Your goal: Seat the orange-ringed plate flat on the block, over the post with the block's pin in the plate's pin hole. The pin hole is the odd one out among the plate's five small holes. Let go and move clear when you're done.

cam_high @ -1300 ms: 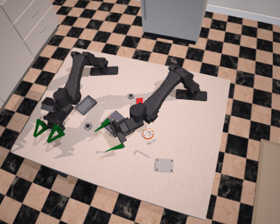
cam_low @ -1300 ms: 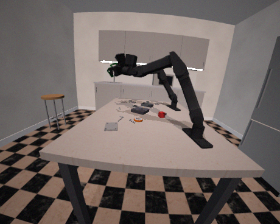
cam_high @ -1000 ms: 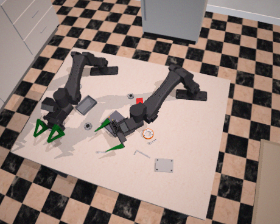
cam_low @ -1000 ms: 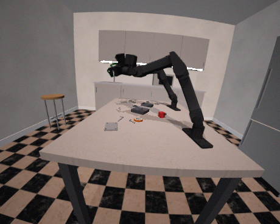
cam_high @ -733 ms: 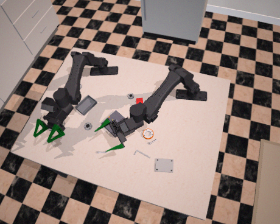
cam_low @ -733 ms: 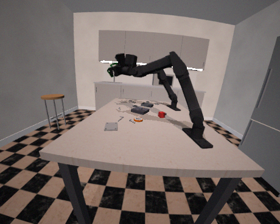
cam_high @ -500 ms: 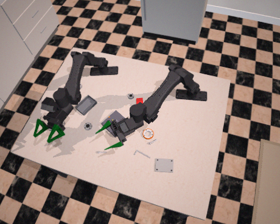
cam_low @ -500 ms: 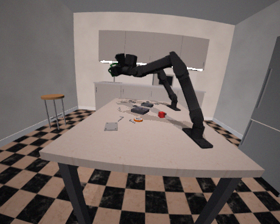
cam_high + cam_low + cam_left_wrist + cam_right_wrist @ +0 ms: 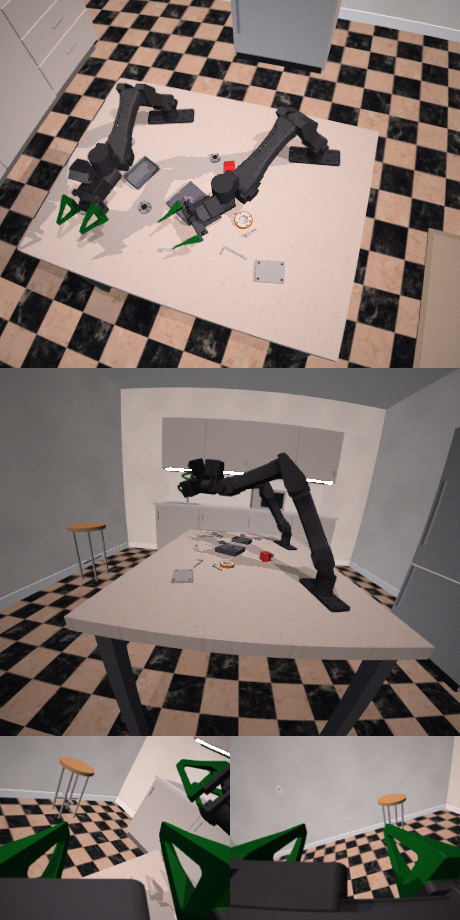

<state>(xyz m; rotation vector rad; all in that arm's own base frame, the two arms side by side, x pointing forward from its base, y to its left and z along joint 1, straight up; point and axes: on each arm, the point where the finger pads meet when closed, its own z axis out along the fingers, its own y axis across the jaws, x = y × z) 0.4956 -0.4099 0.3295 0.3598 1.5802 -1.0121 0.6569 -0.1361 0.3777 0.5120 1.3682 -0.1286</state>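
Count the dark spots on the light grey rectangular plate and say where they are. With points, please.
4: one near each corner of the light grey plate [image 9: 269,271] [image 9: 182,576]. Nothing covers its upper face, so none looks hidden there; its underside can't be seen.
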